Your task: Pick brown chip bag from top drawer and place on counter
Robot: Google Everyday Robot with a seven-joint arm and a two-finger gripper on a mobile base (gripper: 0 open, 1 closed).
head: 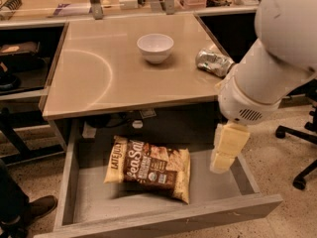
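The brown chip bag (151, 167) lies flat in the open top drawer (163, 218), left of centre, with its white lettering facing up. The beige counter (99, 78) sits above the drawer. My white arm comes in from the upper right. My gripper (227, 148), with pale yellow fingers, hangs over the right part of the drawer, to the right of the bag and apart from it. It holds nothing that I can see.
A white bowl (155, 47) and a crushed silver can (213, 62) are on the counter. Black side shelves (22, 58) flank it on the left. An office chair base (302, 152) is at the right. A person's shoe (34, 208) is at the lower left.
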